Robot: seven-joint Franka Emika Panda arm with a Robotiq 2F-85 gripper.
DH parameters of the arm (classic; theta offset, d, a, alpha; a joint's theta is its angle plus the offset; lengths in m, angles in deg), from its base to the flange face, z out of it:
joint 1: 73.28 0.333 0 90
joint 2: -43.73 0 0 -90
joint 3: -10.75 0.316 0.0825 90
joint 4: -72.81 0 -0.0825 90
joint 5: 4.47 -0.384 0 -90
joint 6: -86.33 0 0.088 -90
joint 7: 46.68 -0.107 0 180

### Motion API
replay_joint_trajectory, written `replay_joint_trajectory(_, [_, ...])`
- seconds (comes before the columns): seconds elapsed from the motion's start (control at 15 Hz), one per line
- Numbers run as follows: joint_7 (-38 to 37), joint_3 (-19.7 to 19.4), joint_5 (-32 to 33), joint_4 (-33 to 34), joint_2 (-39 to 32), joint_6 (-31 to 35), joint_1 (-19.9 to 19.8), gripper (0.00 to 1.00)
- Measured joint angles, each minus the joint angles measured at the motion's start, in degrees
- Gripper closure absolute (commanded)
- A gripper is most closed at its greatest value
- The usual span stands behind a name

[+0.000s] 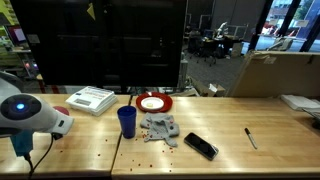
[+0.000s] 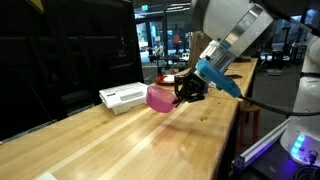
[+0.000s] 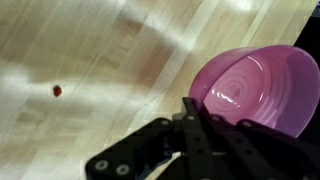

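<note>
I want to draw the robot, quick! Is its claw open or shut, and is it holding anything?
Gripper: shut on the bowl, pinching its rim.

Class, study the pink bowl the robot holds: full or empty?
Empty. The wrist view looks into the pink bowl and shows only its bare, glossy inside; the fingers pinch its rim.

I see a pink bowl (image 3: 255, 90) of smooth, glossy, slightly see-through plastic, a table (image 3: 90, 50) of varnished wood with a soft sheen, a matt black gripper (image 3: 192, 108), and a grey cloth (image 1: 160, 127), soft and matt.
</note>
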Motion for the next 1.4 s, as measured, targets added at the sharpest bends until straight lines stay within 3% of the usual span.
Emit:
replay_joint_trajectory(0.27, [0.0, -0.2, 2.5, 0.2, -2.3, -1.2, -0.3, 0.99])
replay_joint_trajectory(0.33, [0.0, -0.3, 3.1, 0.2, -2.8, -1.4, -0.3, 0.71])
replay_joint_trajectory(0.47, [0.0, -0.3, 4.0, 0.5, -3.7, -1.6, -0.3, 0.66])
replay_joint_trajectory(1.0, [0.0, -0.5, 5.1, 1.2, -5.0, -2.0, -0.3, 0.12])
replay_joint_trajectory(1.13, [0.0, -0.5, 5.1, 1.3, -5.0, -2.0, -0.4, 0.01])
replay_joint_trajectory(1.4, [0.0, -0.1, 3.0, 1.4, -5.0, -0.6, -1.5, 0.00])
